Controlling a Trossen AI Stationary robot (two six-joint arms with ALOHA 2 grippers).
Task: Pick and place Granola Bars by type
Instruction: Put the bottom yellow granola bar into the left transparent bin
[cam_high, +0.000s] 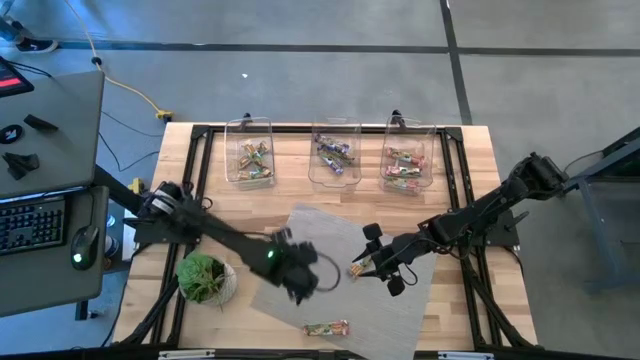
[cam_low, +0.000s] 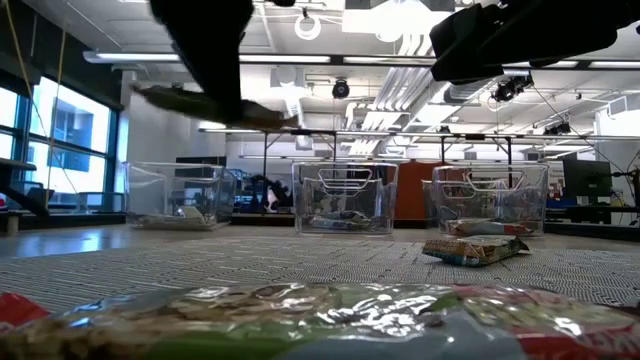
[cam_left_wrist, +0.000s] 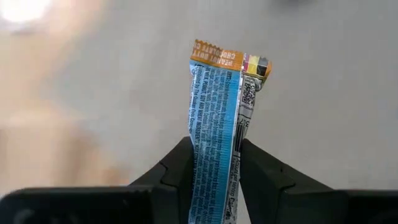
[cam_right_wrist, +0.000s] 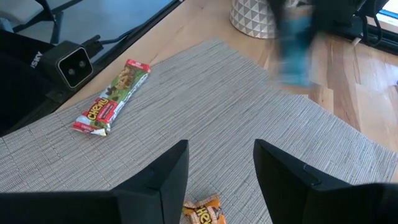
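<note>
A granola bar with a blue and orange wrapper (cam_left_wrist: 216, 106) is between the fingers of my left gripper (cam_left_wrist: 214, 163), which is shut on it above the grey mat (cam_high: 385, 305); in the low view the bar (cam_low: 215, 105) hangs high and blurred. My right gripper (cam_high: 378, 262) stands open over an orange-wrapped bar (cam_right_wrist: 202, 214) lying flat on the mat. A red and green bar (cam_high: 327, 327) lies flat near the mat's front edge. More bars lie in three clear bins (cam_high: 250, 178) at the far side. My left gripper pinches the blue and orange bar between its two fingers, which press on its two long edges (cam_left_wrist: 235, 152). The fingers slant steeply down and lie across the bar. The bar's orange end (cam_left_wrist: 217, 57) sticks out past the fingertips, and the bar is lifted clear of the mat.
A small green plant in a white pot (cam_high: 205, 278) stands at the near left, close to my left arm. The three bins line the far edge, with bare wooden table (cam_high: 470, 175) around them. A desk with a keyboard (cam_high: 30, 225) stands beyond the left edge.
</note>
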